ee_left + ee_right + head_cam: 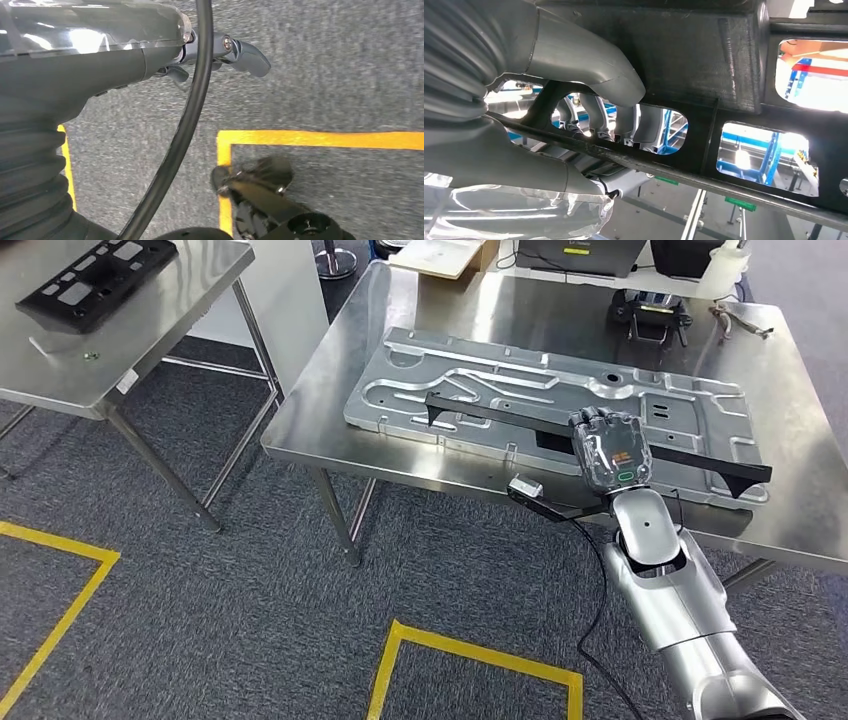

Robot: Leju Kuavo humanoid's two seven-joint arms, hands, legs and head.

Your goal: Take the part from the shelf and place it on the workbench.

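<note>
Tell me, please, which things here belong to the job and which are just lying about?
Job:
- black part, held by the right hand
- workbench
- metal panel under the part

Lying about:
- black tray on the side table
- cardboard box
- black tool
- left hand, hanging idle

Right hand (610,452) laid over the middle of the long black part (690,454), so the fingertips and the stretch of part under the palm stay hidden; in the right wrist view the part (704,75) cut off by the picture's edges. Left hand (235,50) seen from behind, most fingers hidden behind the grey cover and a black cable (192,110), but the hand is open. Second black part (95,280) on the far table (60,380) cut by the edge, small items on the workbench (480,320) too small to name.
</note>
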